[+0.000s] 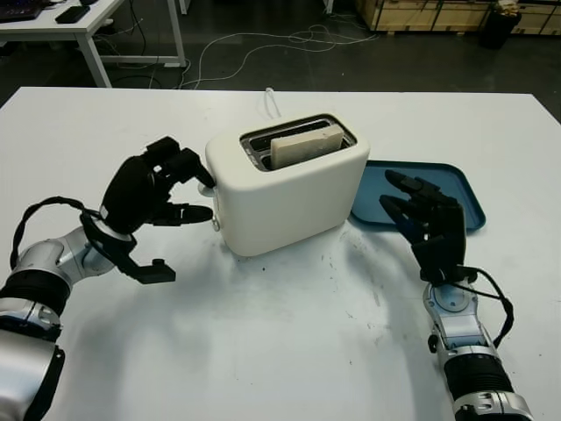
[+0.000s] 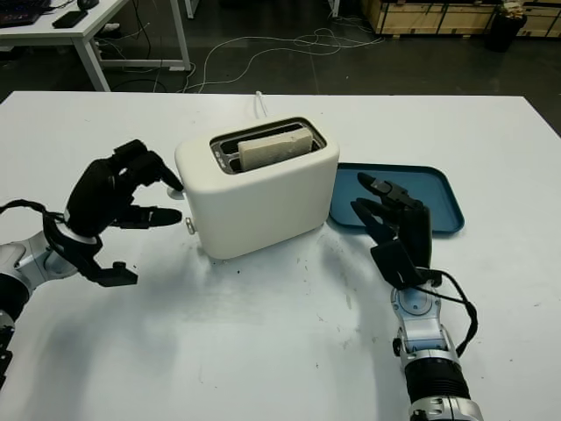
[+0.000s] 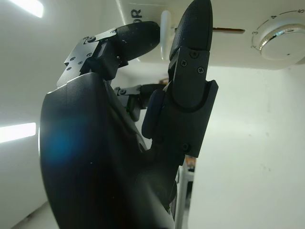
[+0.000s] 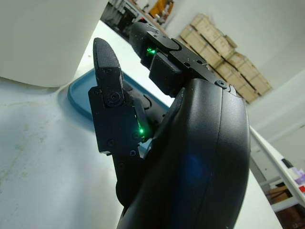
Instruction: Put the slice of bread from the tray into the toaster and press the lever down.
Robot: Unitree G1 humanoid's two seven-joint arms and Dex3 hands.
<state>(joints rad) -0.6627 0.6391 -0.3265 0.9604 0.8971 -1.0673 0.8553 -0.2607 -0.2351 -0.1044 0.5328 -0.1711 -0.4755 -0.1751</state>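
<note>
At the toaster's left end face, the left robot hand is held with its fingers curled, nothing being gripped; one fingertip is set at the top of the lever and another is extended towards the lever, which is seen in the left wrist view as a pale tab in a vertical slot, next to the browning dial. Whether the lever is actually touched cannot be told. The bread is already stood in the slot of the toaster, its top edge above the rim, so only the press is judged to be left. Several faults could be expected from here. If the finger is placed beside the tab rather than on it, it may be slid off as force is applied, and the lever would be left up. If the push is directed sideways rather than downwards, the light toaster may be shoved or tipped across the desk, since it is not braced from the other side. The right robot hand is held open near the tray, just beyond the toaster's right end, and no support is given by it. A press released too soon may also fail to latch.
</note>
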